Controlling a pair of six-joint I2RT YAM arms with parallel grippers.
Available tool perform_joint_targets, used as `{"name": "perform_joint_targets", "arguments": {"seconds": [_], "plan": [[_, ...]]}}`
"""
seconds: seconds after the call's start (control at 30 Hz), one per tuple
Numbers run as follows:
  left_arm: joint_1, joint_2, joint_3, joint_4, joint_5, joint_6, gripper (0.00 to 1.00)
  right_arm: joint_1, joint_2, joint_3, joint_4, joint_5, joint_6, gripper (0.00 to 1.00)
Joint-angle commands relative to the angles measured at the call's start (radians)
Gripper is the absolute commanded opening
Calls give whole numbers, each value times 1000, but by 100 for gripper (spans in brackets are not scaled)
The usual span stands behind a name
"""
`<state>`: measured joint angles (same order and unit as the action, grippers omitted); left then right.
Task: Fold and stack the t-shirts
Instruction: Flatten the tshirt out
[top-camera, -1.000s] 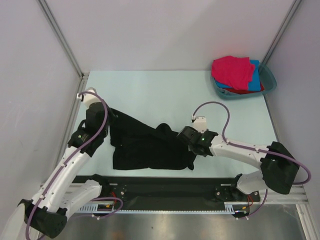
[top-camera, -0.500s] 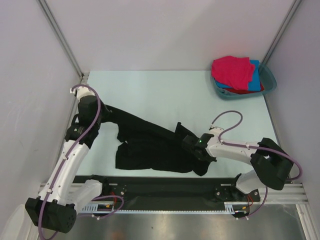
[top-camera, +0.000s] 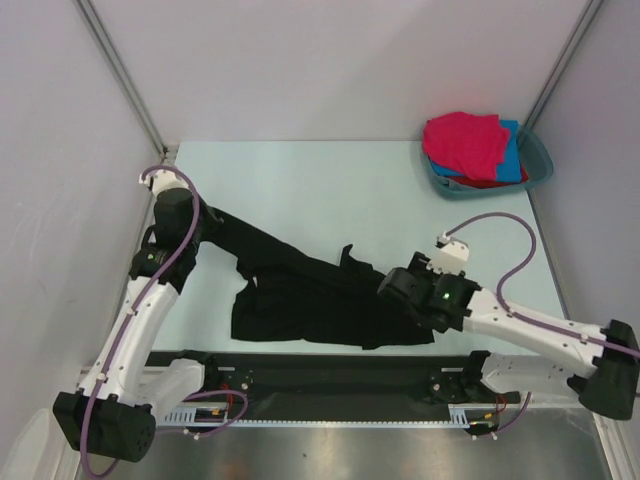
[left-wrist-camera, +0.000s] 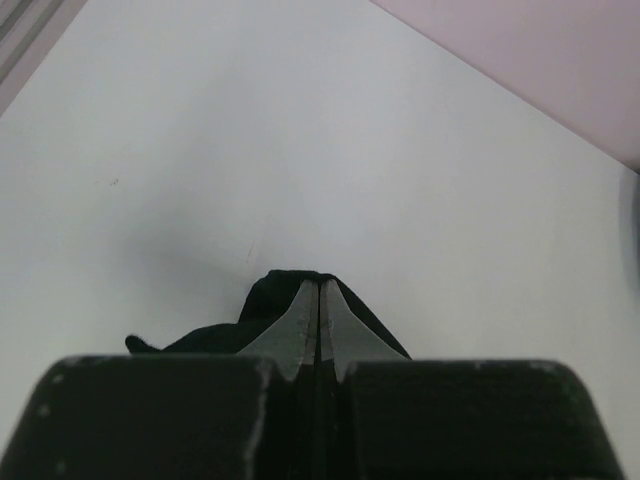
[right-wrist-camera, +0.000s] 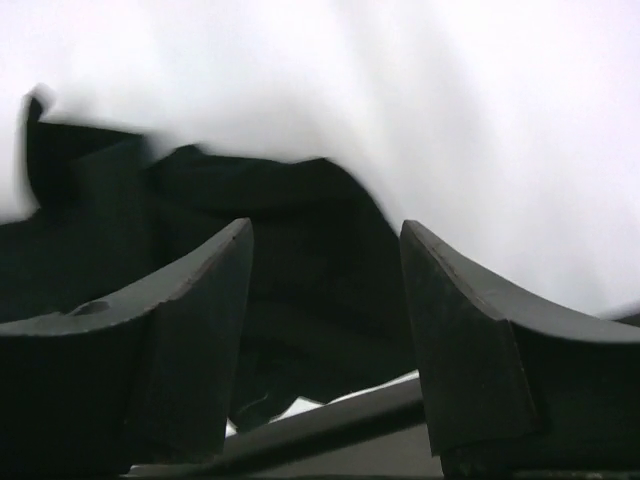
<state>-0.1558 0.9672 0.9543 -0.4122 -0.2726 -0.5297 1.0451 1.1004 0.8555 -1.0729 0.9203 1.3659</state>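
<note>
Nearest, the right gripper stands open over the near-right end of the black t-shirt, with nothing clamped. It should bite a true hem corner rather than a bunched fold, then draw away from the other arm so the cloth flattens. Farther left, the left gripper is pinched tight on the shirt's far corner and need only anchor it. Far right, the pink t-shirt, blue t-shirt and red t-shirt wait in the basin. Compared with a second ago, the right arm is higher and the black shirt stretches further rightward.
</note>
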Motion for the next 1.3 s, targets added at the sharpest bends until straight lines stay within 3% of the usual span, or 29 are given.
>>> {"name": "perform_joint_targets", "arguments": {"seconds": [0.0,0.17,0.47,0.87,1.27], "plan": [[15,-7,41,62,15,20,0,-48,-83,16,422,-31,-580,65],[16,-2,34,70,41,16,0,-250,-1,19,674,-436,-746,65],[15,7,32,73,67,13,0,-310,328,171,866,-707,-876,59],[15,10,35,72,69,16,1,-355,503,301,873,-877,-892,58],[15,10,40,67,73,19,0,-359,610,339,809,-808,-872,52]]}}
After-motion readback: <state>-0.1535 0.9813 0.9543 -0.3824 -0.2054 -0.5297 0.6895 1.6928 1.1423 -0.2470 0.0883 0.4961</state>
